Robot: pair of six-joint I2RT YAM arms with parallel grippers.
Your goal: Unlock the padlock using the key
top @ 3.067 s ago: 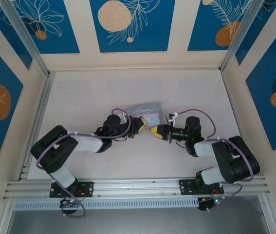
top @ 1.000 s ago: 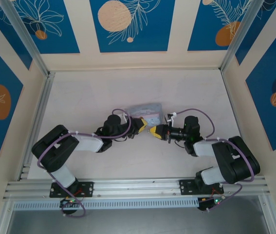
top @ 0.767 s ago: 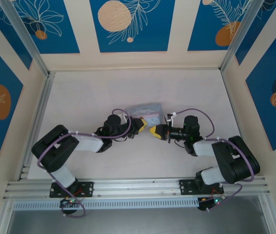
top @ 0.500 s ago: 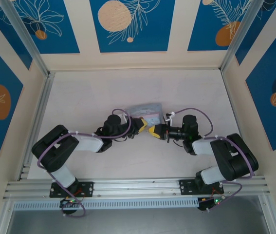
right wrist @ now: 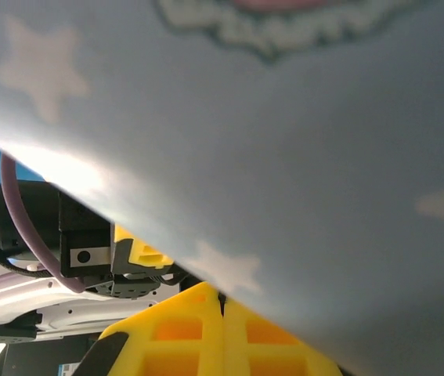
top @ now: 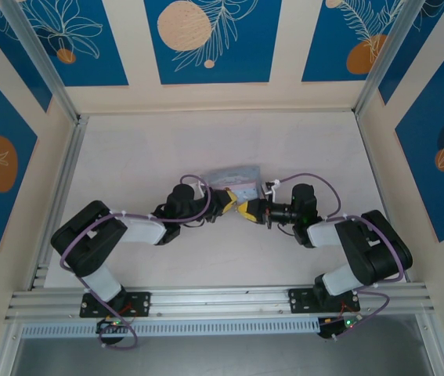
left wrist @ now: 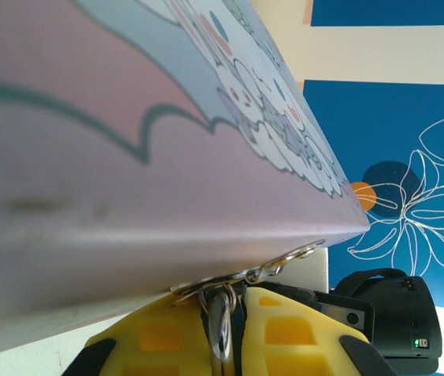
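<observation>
The padlock is a small grey metal piece hanging from the clasp on the edge of the light-blue cartoon tin. My left gripper is shut on it, one yellow finger on each side. From above, the left gripper and right gripper meet tip to tip at the near edge of the tin. In the right wrist view my right gripper is shut, its tips against the tin's starred face. The key is hidden. A dark sliver sits at the fingers' seam, too small to name.
The tin lies mid-table, with open tabletop behind it and to both sides. Patterned blue walls and aluminium rails enclose the table. The left gripper's body sits close in front of the right wrist camera.
My right arm has barely moved, its gripper still close to the left gripper and the tin's edge. The left arm and the tin have stayed still.
</observation>
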